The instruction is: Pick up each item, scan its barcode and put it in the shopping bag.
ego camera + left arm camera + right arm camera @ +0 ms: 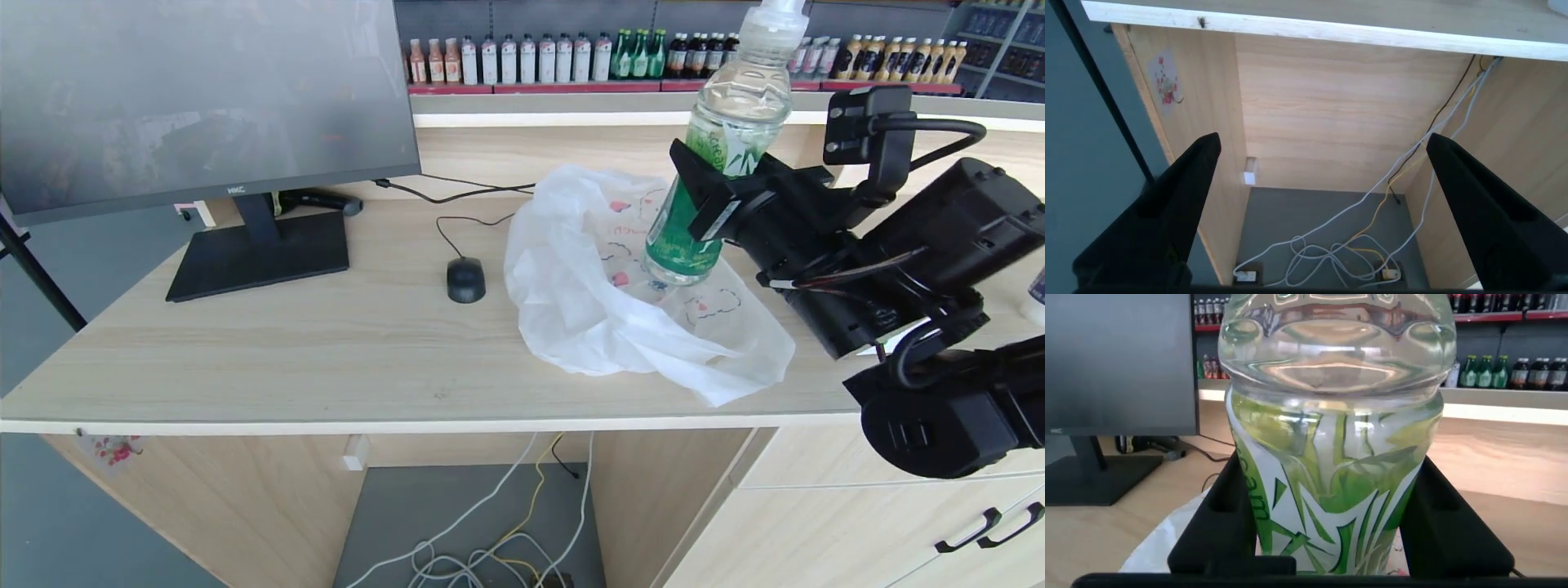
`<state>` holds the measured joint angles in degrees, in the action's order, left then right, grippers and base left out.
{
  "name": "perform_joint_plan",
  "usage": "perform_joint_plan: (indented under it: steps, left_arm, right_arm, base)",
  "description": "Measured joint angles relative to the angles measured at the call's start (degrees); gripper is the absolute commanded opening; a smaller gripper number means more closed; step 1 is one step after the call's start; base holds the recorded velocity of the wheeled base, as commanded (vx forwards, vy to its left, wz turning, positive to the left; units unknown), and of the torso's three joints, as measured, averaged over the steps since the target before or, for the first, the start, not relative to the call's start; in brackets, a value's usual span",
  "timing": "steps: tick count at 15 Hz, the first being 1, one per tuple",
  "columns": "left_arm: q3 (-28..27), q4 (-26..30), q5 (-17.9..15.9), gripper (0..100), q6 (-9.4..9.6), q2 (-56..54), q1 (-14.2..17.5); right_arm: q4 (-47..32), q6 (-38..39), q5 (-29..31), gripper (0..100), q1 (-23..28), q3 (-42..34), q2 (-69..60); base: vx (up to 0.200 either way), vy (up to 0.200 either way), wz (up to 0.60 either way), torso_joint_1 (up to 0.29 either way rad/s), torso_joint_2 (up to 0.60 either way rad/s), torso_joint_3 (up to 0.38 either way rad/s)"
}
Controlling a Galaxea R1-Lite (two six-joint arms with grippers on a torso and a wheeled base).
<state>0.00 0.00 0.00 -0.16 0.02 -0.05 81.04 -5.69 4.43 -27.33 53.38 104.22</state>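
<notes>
The right gripper [694, 192] is holding a clear bottle [739, 106] with a green label above the desk [326, 351]. Its fingers [1221, 514] are clamping the label band from both sides, probably because the straight waist is giving a firmer hold than the rounded shoulder. The bottle is leaning slightly, cap up and to the right. Its base is hanging well above the crumpled white shopping bag [588, 318], which is lying slumped on the desk to the right of the mouse [465, 280] and monitor [204, 90]. Judging by that placement, the bottle is being lined up for lowering into the bag, though the mouth is sagging rather than standing open, so the base may catch on loose plastic. The left gripper [1319, 163] is hanging in front of the desk edge, fingers spread wide and holding nothing, facing the cables [1347, 245] underneath, apparently parked out of the way
</notes>
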Motion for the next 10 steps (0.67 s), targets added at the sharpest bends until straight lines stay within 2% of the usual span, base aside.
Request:
perform_joint_plan:
  steps: [4,10]
  left_arm:
    - [0.0,0.0,0.0,100,0.0,0.0,0.0]
    - [0.0,0.0,0.0,100,0.0,0.0,0.0]
  right_arm:
    - [-8.2,-0.1,0.0,0,-1.4,8.2,1.4]
    - [-12.6,-0.1,0.0,0,-1.6,15.9,5.9]
  base:
    - [0.0,0.0,0.0,0.0,0.0,0.0]
    - [0.0,0.0,0.0,0.0,0.0,0.0]
